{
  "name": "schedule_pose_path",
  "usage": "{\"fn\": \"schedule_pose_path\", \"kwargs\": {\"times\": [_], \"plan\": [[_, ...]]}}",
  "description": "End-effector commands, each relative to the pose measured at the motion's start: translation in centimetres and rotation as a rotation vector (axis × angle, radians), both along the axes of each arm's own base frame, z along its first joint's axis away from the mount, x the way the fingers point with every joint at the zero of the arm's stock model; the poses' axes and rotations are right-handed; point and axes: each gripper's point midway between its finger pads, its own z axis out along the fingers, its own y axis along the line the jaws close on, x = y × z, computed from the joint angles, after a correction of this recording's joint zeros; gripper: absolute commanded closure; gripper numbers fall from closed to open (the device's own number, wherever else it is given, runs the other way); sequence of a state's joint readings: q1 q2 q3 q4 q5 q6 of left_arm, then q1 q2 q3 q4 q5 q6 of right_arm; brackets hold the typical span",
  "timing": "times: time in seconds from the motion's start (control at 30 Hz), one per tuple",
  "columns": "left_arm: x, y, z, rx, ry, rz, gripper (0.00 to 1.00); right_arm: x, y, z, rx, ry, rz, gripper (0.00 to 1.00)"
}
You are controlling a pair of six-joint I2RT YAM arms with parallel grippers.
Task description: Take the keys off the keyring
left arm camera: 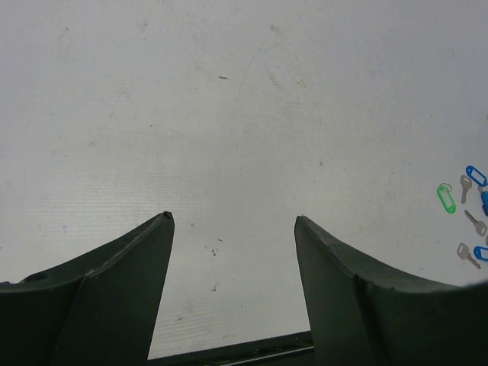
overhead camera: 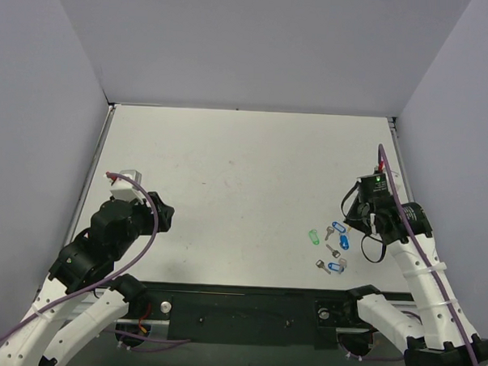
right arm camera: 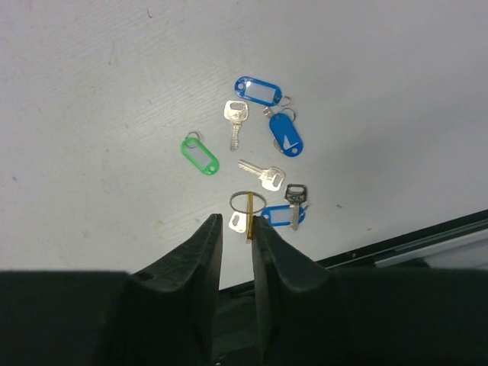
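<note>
One yellow key point(right arm camera: 248, 226) tag, thin wire keyring point(right arm camera: 248, 201) attached, was being released by the right gripper point(right arm camera: 236, 221); the left gripper point(left arm camera: 233, 219) gaped. Slippage was feared from the edge-on pinch.

The yellow key point(right arm camera: 248, 225) tag stands edge-on against the thin silver keyring point(right arm camera: 232, 201); silver keys point(right arm camera: 263, 175) lie flat nearby.

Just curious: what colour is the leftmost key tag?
The key tag is green; best in the right wrist view.

Top view looks down from behind the near edge over the whole table point(overhead camera: 228, 166); left wrist view sits low at left; right wrist view hangs close over the keys point(right arm camera: 263, 174); all share them.
</note>
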State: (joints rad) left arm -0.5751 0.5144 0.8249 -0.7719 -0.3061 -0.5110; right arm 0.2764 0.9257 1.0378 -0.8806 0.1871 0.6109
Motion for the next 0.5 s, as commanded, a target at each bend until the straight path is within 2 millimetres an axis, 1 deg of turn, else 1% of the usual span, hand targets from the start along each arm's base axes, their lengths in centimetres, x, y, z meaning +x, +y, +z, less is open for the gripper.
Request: {"fn": "schedule_pose_path", "kwargs": {"times": [0.0,0.03,0.07,0.1,0.2,0.23,0.4,0.47], "plan": [[0.7,-0.4,1.2,-0.021,-0.049,-0.010,0.26,-1.0,-0.5,-0.8,-0.006,0.056,0.004,0.65],[0.6,-0.4,1.2,-0.022,-0.049,-0.011,0.26,-1.0,-0.5,-0.7,-0.004,0.049,0.001,0.50],[0.6,-0.3,1.2,-0.023,-0.049,-0.007,0.26,-0.9,-0.5,-0.7,0.001,0.046,-0.001,0.46],[0.7,-0.4,1.2,-0.022,-0.046,-0.009,0.26,-0.9,-0.4,-0.7,0.005,0.043,-0.003,0.33],[0.6,-0.4,1.1,-0.020,-0.046,-0.011,0.26,-0.9,-0.3,-0.7,0.013,0.042,-0.005,0.27],[0.6,-0.4,1.2,-0.023,-0.047,-0.012,0.26,-0.9,-0.3,-0.7,0.017,0.038,-0.007,0.23],[0.6,-0.4,1.2,-0.021,-0.049,-0.011,0.26,-0.9,-0.1,-0.8,0.033,0.026,0.000,0.22],[0.6,-0.4,1.1,-0.021,-0.046,-0.011,0.26,-0.8,0.5,-0.6,0.064,0.005,0.018,0.22]]}}
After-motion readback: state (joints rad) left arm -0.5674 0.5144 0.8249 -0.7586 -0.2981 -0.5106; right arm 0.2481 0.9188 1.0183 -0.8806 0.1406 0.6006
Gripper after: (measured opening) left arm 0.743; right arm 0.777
